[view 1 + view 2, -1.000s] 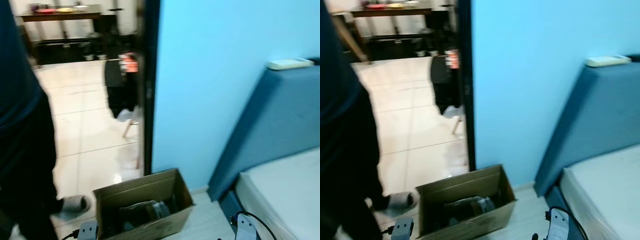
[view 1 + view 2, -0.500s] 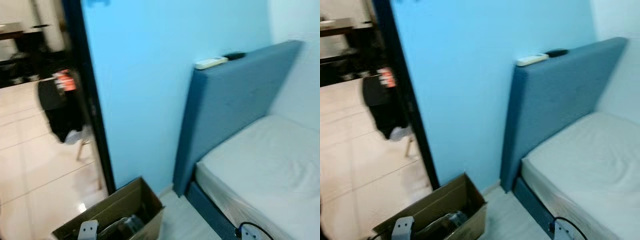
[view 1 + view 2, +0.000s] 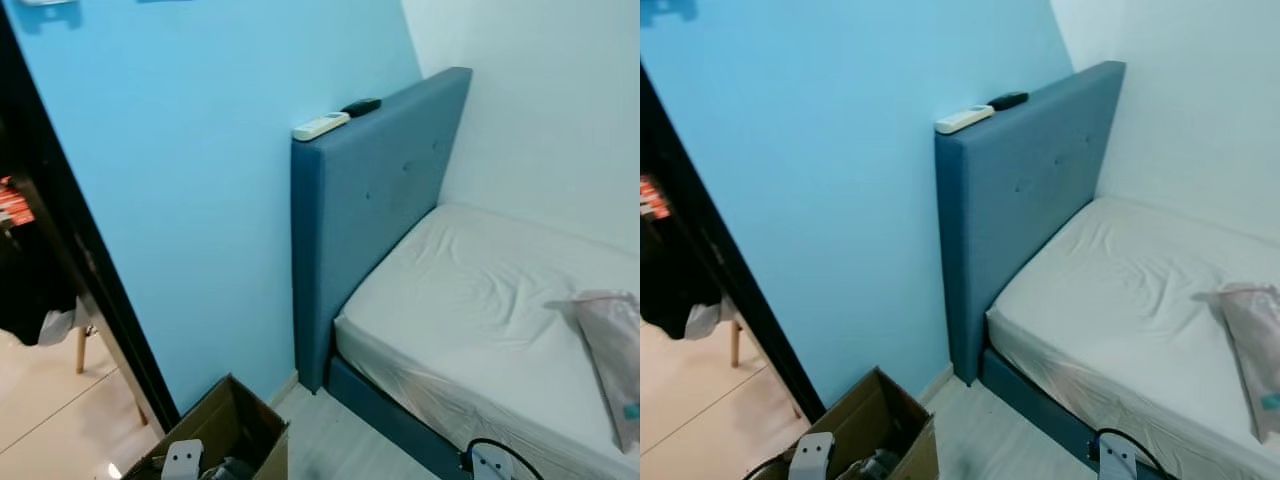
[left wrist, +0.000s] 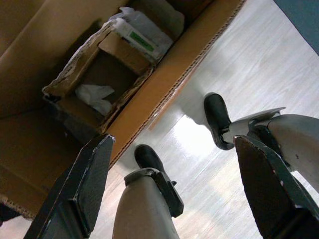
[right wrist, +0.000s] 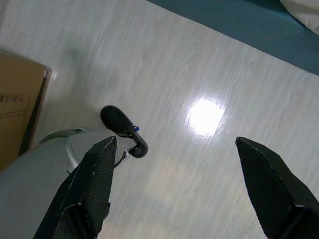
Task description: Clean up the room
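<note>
A pink pillow [image 3: 612,350] lies on the white mattress [image 3: 480,300] of a bed with a blue headboard [image 3: 370,200]. On top of the headboard rest a white remote [image 3: 320,126] and a small black object [image 3: 361,106]. An open cardboard box [image 3: 225,430] holding packaging and crumpled paper [image 4: 94,94] stands on the floor by the door frame. My left gripper [image 4: 172,149] hangs open beside the box, above the floor and my feet. My right gripper [image 5: 174,149] hangs open over bare pale floor [image 5: 209,74], holding nothing.
A black door frame [image 3: 70,270] borders the blue wall [image 3: 180,200] on the left. Beyond it, dark clothing [image 3: 30,290] hangs over a wooden-legged chair [image 3: 80,350]. A strip of pale floor [image 3: 340,450] runs between the box and the bed base. My own feet [image 4: 217,119] stand close to the box.
The whole view has swung to the right: the person and most of the tiled room beyond the door have left the picture, and more of the bed, with the pink pillow, has come in. Both arms hang as before.
</note>
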Controlling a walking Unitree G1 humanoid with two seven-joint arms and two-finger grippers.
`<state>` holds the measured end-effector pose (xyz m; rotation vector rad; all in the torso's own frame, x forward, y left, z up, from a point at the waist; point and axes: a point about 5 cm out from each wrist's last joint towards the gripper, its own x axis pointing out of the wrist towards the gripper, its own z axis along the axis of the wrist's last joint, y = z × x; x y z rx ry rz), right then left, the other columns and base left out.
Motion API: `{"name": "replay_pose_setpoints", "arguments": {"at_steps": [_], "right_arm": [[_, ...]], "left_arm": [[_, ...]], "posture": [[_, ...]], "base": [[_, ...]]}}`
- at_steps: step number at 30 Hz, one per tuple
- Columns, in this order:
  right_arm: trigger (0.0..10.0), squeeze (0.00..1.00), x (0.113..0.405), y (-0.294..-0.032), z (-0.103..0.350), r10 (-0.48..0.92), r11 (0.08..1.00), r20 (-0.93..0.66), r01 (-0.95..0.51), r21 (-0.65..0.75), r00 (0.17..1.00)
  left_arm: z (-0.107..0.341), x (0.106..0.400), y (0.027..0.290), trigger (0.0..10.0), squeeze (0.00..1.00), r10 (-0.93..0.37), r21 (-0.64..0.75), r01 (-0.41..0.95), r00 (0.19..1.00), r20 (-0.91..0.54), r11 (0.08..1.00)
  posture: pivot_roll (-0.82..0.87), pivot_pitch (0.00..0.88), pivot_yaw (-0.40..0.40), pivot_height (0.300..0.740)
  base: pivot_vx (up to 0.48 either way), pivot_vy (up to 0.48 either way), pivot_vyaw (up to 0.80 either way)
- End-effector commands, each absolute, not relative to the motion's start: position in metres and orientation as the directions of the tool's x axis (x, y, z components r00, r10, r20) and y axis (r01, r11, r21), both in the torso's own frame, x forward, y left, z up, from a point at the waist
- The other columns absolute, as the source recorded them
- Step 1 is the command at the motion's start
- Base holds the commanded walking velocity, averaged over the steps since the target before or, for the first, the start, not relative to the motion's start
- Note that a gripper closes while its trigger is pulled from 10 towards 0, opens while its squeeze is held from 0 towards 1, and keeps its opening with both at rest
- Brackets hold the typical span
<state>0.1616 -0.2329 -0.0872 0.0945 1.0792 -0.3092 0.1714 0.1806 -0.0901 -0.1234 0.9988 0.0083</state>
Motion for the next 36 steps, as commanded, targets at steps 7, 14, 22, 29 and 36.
{"name": "replay_pose_setpoints", "arguments": {"at_steps": [7, 14, 22, 29, 36], "right_arm": [[10.0, 0.0, 0.1582, -0.2237, -0.0907, -0.164, 0.972, -0.894, 0.221, -0.075, 0.416], [10.0, 0.0, 0.1564, -0.2224, -0.0918, -0.16, 0.973, -0.898, 0.216, -0.074, 0.41], [10.0, 0.0, 0.1562, -0.2204, -0.0923, -0.153, 0.975, -0.899, 0.21, -0.07, 0.411], [10.0, 0.0, 0.1556, -0.2195, -0.0927, -0.15, 0.977, -0.9, 0.204, -0.07, 0.409], [10.0, 0.0, 0.1558, -0.2194, -0.0926, -0.149, 0.977, -0.9, 0.201, -0.071, 0.409]], "left_arm": [[-0.0931, 0.1649, 0.1809, 10.0, 0.0, -0.046, -0.075, -0.036, 0.517, -0.855, 0.997], [-0.0927, 0.1655, 0.1811, 10.0, 0.0, -0.045, -0.084, -0.05, 0.525, -0.85, 0.995], [-0.093, 0.1651, 0.1808, 10.0, 0.0, -0.045, -0.082, -0.048, 0.52, -0.853, 0.995], [-0.0934, 0.1644, 0.1805, 10.0, 0.0, -0.046, -0.082, -0.048, 0.517, -0.855, 0.995], [-0.0932, 0.1648, 0.18, 10.0, 0.0, -0.05, -0.087, -0.047, 0.519, -0.853, 0.995]], "posture": [[-0.05, 0.0, 0.01, 0.701], [-0.05, 0.0, 0.01, 0.701], [-0.04, 0.0, 0.013, 0.701], [-0.04, 0.0, 0.013, 0.701], [-0.04, 0.0, 0.012, 0.701]], "base": [[0.0, 0.0, -0.71], [0.0, 0.0, -0.71], [0.0, 0.0, -0.71], [0.0, 0.0, -0.71], [0.0, 0.0, -0.71]]}}
